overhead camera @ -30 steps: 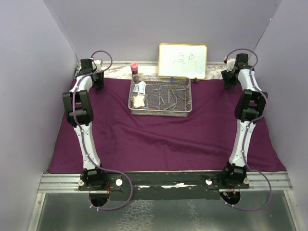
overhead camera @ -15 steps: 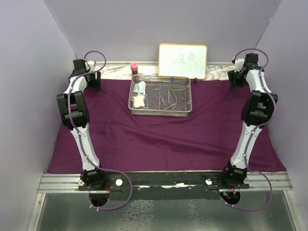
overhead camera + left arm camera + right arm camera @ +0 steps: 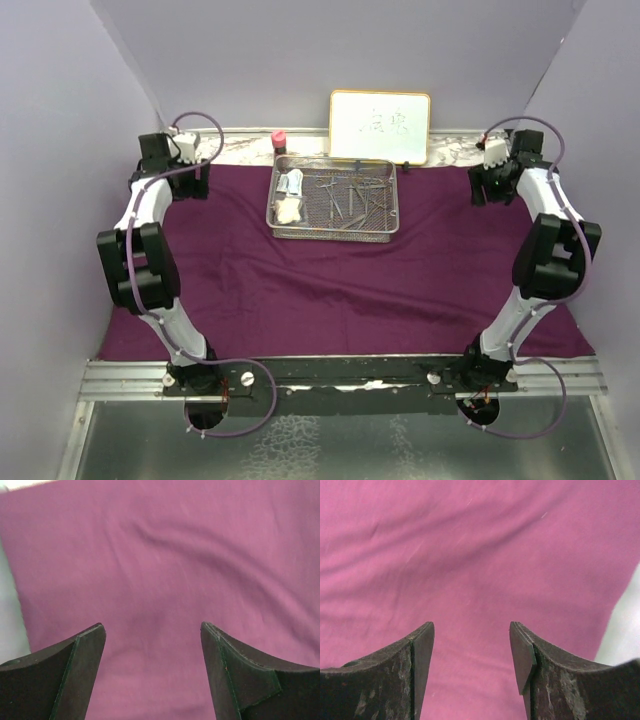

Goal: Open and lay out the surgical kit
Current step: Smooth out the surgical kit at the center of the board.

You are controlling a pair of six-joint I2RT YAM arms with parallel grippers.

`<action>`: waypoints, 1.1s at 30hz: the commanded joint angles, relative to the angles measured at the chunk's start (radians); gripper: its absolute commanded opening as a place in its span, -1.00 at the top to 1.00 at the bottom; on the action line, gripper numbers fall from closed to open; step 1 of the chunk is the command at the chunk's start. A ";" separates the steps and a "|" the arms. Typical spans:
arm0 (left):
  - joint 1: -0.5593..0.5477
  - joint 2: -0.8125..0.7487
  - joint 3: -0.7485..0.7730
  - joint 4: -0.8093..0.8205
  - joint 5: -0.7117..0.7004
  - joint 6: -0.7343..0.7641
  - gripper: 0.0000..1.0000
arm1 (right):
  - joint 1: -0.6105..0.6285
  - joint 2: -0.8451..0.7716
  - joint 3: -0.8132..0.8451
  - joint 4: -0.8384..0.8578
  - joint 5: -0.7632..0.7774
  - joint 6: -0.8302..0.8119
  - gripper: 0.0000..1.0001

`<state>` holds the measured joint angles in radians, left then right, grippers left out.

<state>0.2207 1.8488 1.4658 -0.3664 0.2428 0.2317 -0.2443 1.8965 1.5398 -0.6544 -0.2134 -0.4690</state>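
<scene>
L gripper (image 3: 152,645): jaws apart, nothing betw. them, hanging over the far-left corner of the purple cloth wrap (image 3: 330,290), near its edge. R gripper (image 3: 471,640): jaws apart too, empty, over the far-right corner. Cloth lies spread across the table. Wire-mesh tray (image 3: 333,236) sits on it at far centre, betw. both grippers, well apart from each. In tray: steel forceps and clamps (image 3: 350,200) heaped loosely centre/right; gauze (image 3: 289,210) at near-left; small white packets (image 3: 291,184) just behind the gauze. Pink-capped bottle (image 3: 279,141) and whiteboard (image 3: 380,126) stand behind the tray.
</scene>
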 commanded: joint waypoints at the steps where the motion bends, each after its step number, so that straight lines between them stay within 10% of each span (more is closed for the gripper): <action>1: 0.002 -0.188 -0.228 -0.042 0.046 0.149 -0.60 | -0.001 -0.177 -0.198 -0.002 -0.090 -0.099 -0.24; 13: 0.006 -0.489 -0.666 -0.219 -0.052 0.403 -0.59 | -0.060 -0.383 -0.556 -0.094 -0.090 -0.232 -0.24; 33: 0.081 -0.463 -0.877 -0.301 -0.224 0.585 -0.54 | -0.085 -0.249 -0.557 -0.105 -0.063 -0.285 -0.23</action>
<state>0.2817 1.3464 0.6811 -0.5842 0.1909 0.7174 -0.3248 1.6260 0.9470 -0.7460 -0.2779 -0.7326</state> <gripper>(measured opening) 0.774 0.615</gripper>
